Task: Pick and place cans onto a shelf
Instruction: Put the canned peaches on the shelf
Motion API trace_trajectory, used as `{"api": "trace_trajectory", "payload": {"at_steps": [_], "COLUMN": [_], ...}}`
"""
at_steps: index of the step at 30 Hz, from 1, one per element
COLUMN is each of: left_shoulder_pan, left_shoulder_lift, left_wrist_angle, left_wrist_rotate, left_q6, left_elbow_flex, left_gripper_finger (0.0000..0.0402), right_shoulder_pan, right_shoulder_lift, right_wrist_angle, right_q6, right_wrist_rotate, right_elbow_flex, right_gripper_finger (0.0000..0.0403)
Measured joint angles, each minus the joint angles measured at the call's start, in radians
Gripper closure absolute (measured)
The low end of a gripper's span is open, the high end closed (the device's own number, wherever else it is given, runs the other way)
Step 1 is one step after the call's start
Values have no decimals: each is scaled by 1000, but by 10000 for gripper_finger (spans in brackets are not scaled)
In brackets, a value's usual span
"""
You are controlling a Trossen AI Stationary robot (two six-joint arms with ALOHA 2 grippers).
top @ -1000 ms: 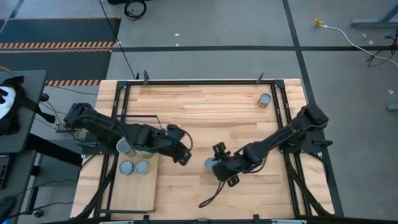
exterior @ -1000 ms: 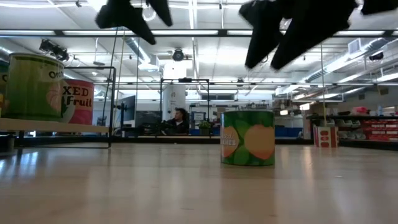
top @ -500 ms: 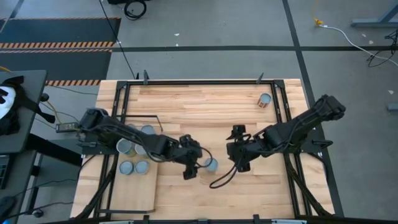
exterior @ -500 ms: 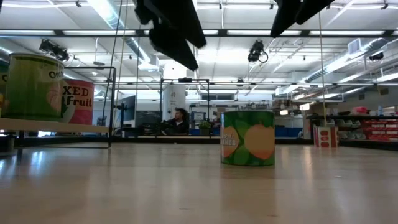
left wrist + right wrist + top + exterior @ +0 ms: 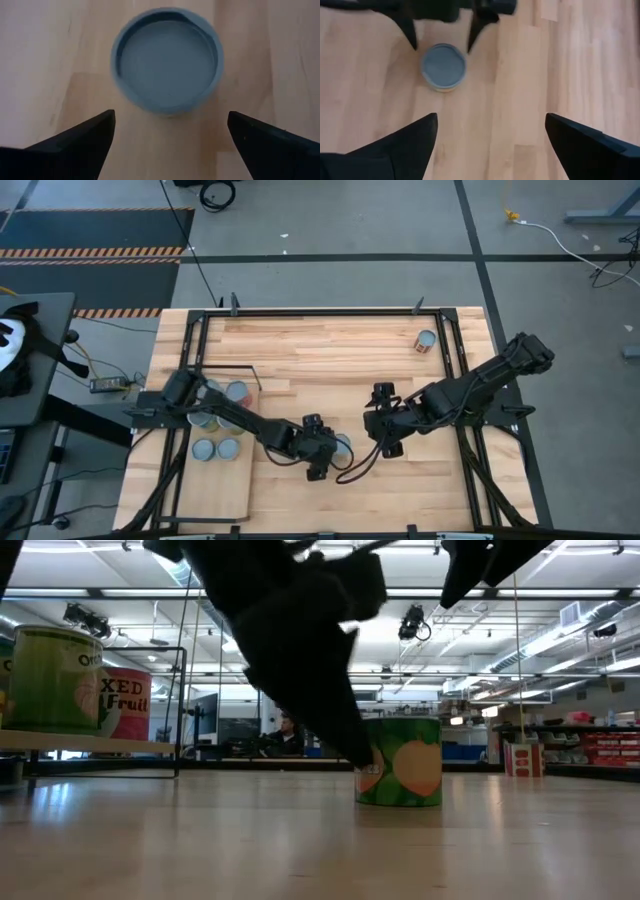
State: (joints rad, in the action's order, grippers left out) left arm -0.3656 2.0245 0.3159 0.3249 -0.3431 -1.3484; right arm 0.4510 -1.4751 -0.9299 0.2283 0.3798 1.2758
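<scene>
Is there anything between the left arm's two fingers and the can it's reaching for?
Nothing. In the left wrist view, only bare wood lies between the open left end effector and the can ahead of it.

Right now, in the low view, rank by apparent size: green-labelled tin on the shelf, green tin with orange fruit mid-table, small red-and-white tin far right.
1. Green-labelled tin on the shelf, nearest the camera.
2. Green tin with orange fruit.
3. Small red-and-white tin, farthest away.
Distance exaggerates the gaps; true sizes unsure.
</scene>
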Motion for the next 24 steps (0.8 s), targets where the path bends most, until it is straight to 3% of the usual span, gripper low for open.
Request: {"api": "trace_trajectory", "payload": {"at_steps": [10, 15, 24], "left_shoulder_pan": [10, 27, 45], "left_shoulder_lift": [86, 87, 52], "left_wrist_angle": [-304, -288, -175], "left_wrist_rotate": [64, 20, -15], "left_q6": [-10, -36, -94], "left_elbow_flex": [-3, -1, -28], "left_gripper_finger": [10, 16, 132], "right_shoulder_pan": [31, 31, 28], "right_shoulder_lift": [2, 2, 2], "right_wrist_angle": [7, 7, 21], "right_q6": [18, 23, 16], "right_wrist_rotate": [-62, -61, -58], "right_elbow_flex": [0, 0, 0], "right_gripper_finger": [27, 27, 27]}}
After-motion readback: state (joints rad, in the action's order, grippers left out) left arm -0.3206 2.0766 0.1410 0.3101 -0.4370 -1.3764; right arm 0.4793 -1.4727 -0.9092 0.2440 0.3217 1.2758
